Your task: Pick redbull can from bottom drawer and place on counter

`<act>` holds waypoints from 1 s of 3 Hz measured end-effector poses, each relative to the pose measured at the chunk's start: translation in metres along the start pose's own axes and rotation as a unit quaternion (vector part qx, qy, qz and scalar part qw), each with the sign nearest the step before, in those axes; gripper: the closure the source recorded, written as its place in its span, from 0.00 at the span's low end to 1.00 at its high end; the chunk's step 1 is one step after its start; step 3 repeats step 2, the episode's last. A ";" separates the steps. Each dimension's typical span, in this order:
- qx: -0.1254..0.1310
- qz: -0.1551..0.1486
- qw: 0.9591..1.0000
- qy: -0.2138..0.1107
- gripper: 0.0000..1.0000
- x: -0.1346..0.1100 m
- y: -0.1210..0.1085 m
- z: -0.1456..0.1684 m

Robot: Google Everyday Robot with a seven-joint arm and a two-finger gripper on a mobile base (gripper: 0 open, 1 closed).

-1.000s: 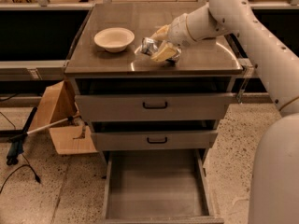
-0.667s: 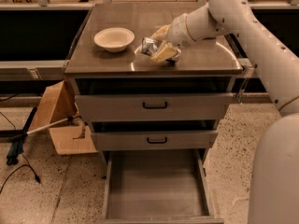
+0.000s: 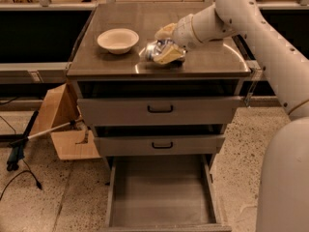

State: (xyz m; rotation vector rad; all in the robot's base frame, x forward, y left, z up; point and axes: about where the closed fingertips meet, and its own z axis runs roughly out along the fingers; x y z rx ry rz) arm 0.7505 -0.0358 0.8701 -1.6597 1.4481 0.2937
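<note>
Bottom drawer (image 3: pixel 161 197) at 6 o'clock, pulled out, floor bare. 2 handled drawers (image 3: pixel 159 111) above it, closed. Counter (image 3: pixel 111 64) at 12 o'clock: gripper (image 3: pixel 166 45) low over it, fingers opening around the redbull can (image 3: pixel 153 50), can at or touching the surface. Bowl (image 3: pixel 118 39) near, at the can's 9 o'clock.

Step, likely: release. Finish opening, lift clear. Can looks laid over, long axis roughly 9-to-3, end toward the bowl; may roll.

On the glossy metal bench (image 3: pixel 205 64), the smooth cream gripper (image 3: pixel 161 46) was releasing a shiny, dented metal can (image 3: pixel 153 51) beside a matt pale bowl (image 3: pixel 118 39). The drawer (image 3: pixel 161 193) looked matt grey metal.
</note>
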 end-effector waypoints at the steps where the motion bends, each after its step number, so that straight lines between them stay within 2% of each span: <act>1: 0.000 0.000 1.000 0.000 0.00 0.000 0.000 0.000; 3: 0.000 0.000 1.000 0.000 0.00 0.000 0.000 0.000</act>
